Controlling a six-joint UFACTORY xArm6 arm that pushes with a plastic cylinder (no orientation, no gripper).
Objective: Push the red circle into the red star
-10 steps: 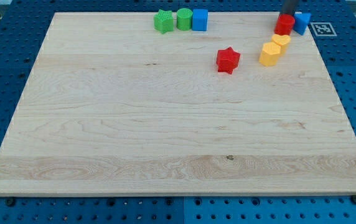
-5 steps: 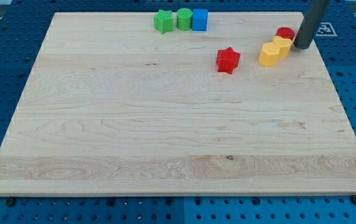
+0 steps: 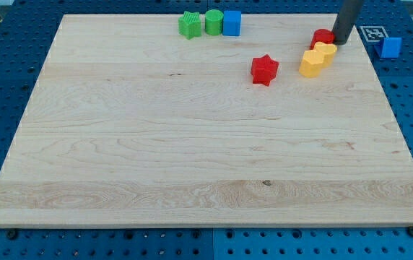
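Barely started: my tip touches the red circle (no pincer fitted, state n/a); red star sits well apart, whole push remains.

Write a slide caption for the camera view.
My tip touches the red circle's right side; the red star sits lower left, past two yellow blocks.

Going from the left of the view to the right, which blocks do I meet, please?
Green star → green cylinder → blue cube → red star → yellow blocks → small blue block, off the board. The red circle overlaps the yellow ones.
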